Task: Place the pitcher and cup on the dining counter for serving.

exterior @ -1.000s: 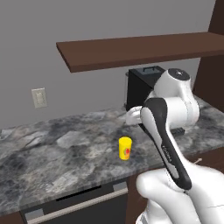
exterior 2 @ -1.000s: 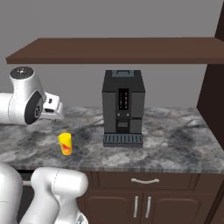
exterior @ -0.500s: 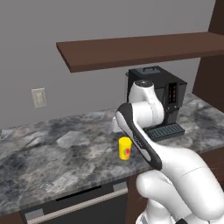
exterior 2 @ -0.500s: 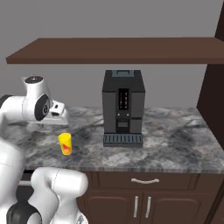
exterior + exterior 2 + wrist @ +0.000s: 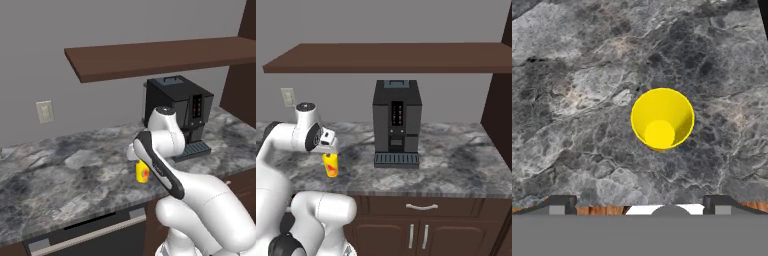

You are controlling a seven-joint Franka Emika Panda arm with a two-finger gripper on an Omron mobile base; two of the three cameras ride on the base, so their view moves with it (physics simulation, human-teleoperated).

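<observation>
From the hand view we're staring straight down into the cup: a bright yellow round mouth with a paler round bottom inside, standing upright on the grey marbled worktop. That inside look is something the base views can't give us. What they do give is the outside: the cup has a reddish-orange patch on its side, and the gripper hangs right above it. The left base view puts the cup half tucked behind the white arm.

The finger tips sit far apart at the bottom of the hand view, so the jaws are wide open with nothing in them.

Behind, there's a boxy black coffee machine with a ribbed drip tray, a dark brown wooden shelf above, and a wall outlet.

Compared with a second ago, the arm has swung down and in over the cup; the cup hasn't budged.
</observation>
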